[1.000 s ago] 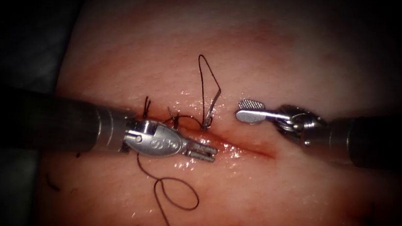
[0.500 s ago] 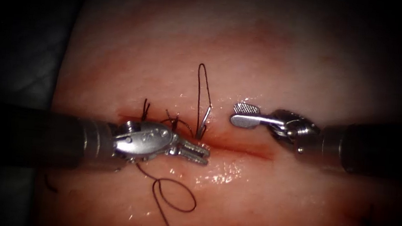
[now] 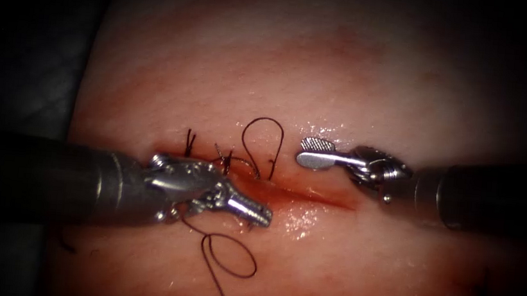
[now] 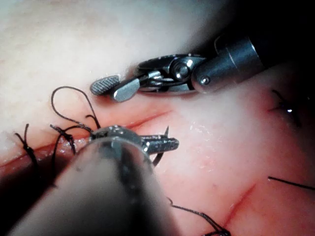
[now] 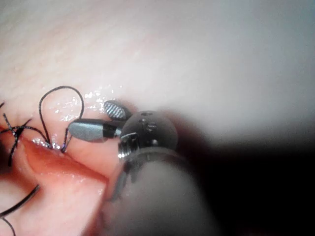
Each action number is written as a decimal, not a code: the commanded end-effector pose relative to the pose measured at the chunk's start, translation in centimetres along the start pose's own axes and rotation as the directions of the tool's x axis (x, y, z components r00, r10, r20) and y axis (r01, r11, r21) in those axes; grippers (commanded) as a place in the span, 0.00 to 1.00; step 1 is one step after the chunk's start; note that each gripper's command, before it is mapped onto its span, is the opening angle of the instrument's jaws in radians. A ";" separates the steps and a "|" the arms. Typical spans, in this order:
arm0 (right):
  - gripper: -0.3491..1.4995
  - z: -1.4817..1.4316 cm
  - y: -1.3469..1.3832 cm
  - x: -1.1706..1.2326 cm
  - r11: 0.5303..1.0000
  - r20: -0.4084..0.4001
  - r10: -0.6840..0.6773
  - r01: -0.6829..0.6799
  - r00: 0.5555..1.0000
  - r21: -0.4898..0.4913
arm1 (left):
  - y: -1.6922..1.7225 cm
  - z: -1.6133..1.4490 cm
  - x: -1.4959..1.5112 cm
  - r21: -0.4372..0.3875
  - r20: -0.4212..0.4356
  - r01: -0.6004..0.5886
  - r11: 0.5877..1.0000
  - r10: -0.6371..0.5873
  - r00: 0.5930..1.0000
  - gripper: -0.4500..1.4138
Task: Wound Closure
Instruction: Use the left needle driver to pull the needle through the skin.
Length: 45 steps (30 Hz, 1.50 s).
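Left gripper: closed at the near lip of the cut, apparently on the needle, a dark curved sliver crossing the jaws; where along its curve, I cannot tell.
Right gripper: jaws apart, holding nothing, just far of the cut.
Thread: 1 loop stands far of the cut and enters the tissue beside 2 tied stitches.
Step, as judged: freeing the needle; follow its curve and keep the grip firm so the lip does not tear.
Room: open tissue near and right; knots crowd the left, and a slack coil lies near.
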<state>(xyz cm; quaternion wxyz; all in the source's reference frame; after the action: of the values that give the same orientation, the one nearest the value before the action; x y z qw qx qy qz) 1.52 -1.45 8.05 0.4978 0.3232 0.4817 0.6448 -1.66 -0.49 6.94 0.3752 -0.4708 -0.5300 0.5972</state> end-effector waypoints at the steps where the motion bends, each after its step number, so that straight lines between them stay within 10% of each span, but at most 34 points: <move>1: 0.49 0.08 0.03 -0.05 1.000 0.001 0.000 0.000 1.000 -0.002 | -0.02 0.05 0.00 -0.003 0.001 0.033 0.999 -0.033 0.999 0.00; 14: 0.43 0.10 0.06 -0.05 1.000 0.001 0.021 -0.021 1.000 -0.003 | 0.56 -0.17 -0.05 -0.094 0.065 0.181 0.979 -0.175 0.982 0.00; 19: 0.43 0.10 0.07 -0.05 1.000 0.001 0.020 -0.020 1.000 -0.003 | 0.94 -0.25 -0.09 -0.160 0.053 -0.151 0.975 0.162 0.985 0.00; 25: 0.49 0.09 0.07 -0.04 1.000 0.002 0.020 -0.020 1.000 -0.003 | 1.43 -0.41 -0.09 -0.118 0.009 -0.645 0.755 0.650 0.760 0.00; 36: 0.76 0.09 0.04 -0.02 0.980 -0.004 -0.199 0.199 0.980 -0.013 | 2.05 -0.54 0.07 0.011 -0.005 -0.922 0.388 0.922 0.388 0.00; 45: 0.90 -0.03 -0.48 0.08 0.761 0.044 -0.645 0.647 0.763 -0.050 | 2.25 -0.73 0.28 0.188 0.040 -0.972 0.143 0.988 0.153 0.00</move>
<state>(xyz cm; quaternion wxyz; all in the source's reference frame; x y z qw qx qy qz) 1.55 -1.33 7.55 0.7051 0.1223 0.5357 0.4482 -0.84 -0.34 4.61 -0.0427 -0.6968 -0.0076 0.7160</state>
